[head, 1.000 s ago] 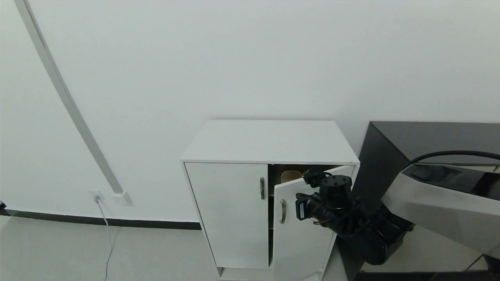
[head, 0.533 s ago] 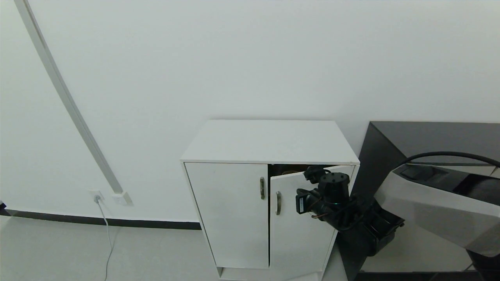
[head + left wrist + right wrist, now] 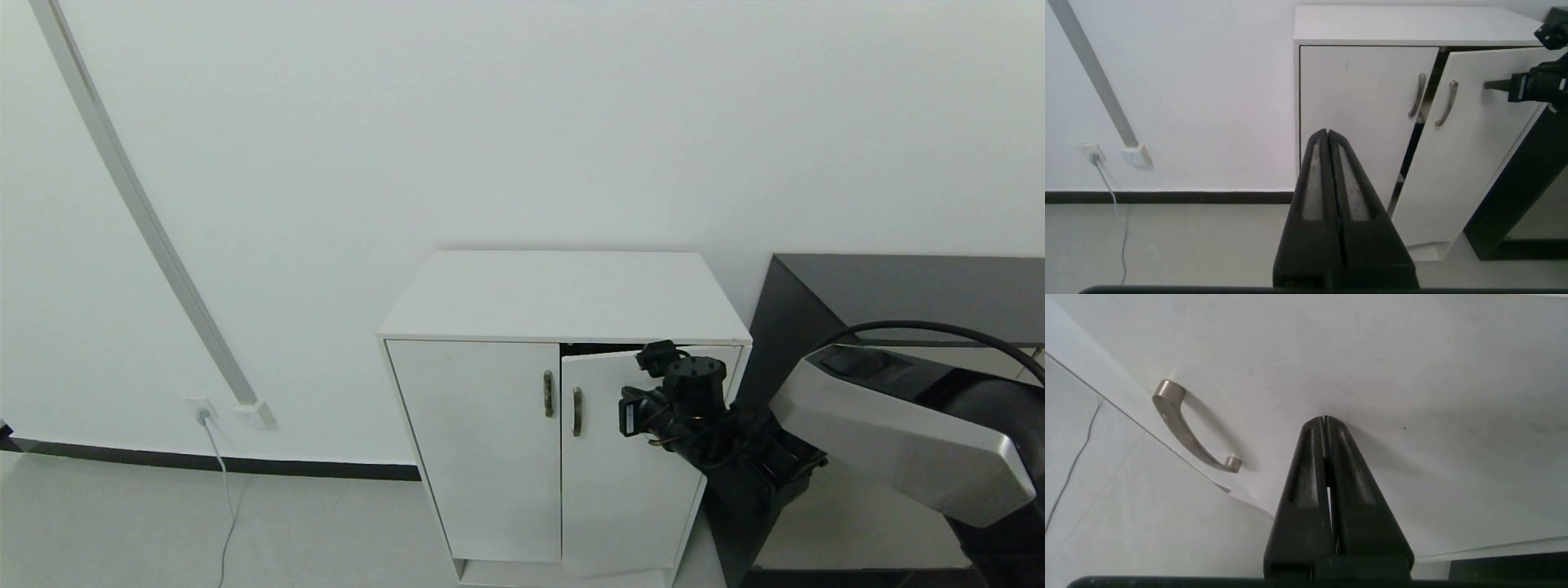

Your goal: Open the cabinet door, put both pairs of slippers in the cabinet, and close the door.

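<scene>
Pressing the nearly shut right door [image 3: 620, 490], the right tool [image 3: 1325, 421] is closed together; the cabinet [image 3: 563, 294] inside is hidden.

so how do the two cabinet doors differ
The left door sits flush and shut; the right door is slightly ajar, a dark gap along its top. The shut right gripper presses on the right door; nothing touches the left door. Both are white with vertical metal handles.
</scene>
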Motion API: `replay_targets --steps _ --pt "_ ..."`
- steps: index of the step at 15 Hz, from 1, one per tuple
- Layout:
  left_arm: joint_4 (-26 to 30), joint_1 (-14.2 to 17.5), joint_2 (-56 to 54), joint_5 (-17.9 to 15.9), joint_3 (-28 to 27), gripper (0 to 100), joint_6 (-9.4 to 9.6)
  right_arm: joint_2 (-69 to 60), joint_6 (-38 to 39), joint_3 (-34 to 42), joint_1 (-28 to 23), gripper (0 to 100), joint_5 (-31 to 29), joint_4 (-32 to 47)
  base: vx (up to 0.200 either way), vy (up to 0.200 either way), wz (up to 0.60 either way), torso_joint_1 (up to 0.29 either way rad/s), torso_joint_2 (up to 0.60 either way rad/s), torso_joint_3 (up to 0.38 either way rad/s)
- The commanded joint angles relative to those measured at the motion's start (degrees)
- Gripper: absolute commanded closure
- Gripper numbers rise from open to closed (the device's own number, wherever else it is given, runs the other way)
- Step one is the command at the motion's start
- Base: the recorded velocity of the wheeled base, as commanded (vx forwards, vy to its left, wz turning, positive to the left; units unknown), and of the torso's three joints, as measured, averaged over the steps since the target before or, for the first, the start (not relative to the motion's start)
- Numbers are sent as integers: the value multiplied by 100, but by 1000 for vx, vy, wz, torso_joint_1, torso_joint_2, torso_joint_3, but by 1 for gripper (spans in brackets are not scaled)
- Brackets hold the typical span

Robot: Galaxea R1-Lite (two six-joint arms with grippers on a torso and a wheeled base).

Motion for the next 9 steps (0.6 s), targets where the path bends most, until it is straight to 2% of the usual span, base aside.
replay_targets --steps 1,9 --pt "0 1 7 0 2 100 -4 89 2 -88 -15 100 -2 7 0 0 0 0 0 0" --pt "0 1 7 0 2 100 4 212 2 -378 -59 100 -2 16 0 0 0 0 0 0"
